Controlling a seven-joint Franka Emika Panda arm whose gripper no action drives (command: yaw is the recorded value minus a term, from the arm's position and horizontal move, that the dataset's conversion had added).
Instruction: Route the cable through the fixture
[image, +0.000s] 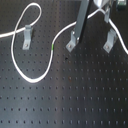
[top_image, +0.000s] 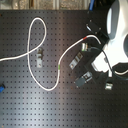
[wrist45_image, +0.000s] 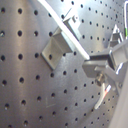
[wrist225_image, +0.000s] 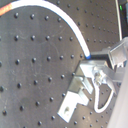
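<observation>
The white cable (image: 20, 70) lies in loops on the black perforated board, with its green band (image: 53, 46) left of the middle fixture (image: 73, 41). From the band it rises toward my gripper (image: 102, 10) at the top right. In the second exterior view the cable (top_image: 32, 75) runs from its band (top_image: 59, 66) up to the gripper (top_image: 89, 42). Both wrist views show the cable (wrist45_image: 67, 27) (wrist225_image: 60, 12) ending between the fingers, so the gripper (wrist45_image: 92, 65) (wrist225_image: 92, 59) is shut on it. A metal fixture (wrist45_image: 55, 47) (wrist225_image: 72, 100) sits just beside the held cable.
A left fixture (image: 26, 36) stands just in front of the cable's far loop and a right fixture (image: 111, 40) stands below the gripper. The robot's white body (top_image: 117, 30) fills the second exterior view's right. A thin wire loop (wrist225_image: 102, 95) hangs from the gripper.
</observation>
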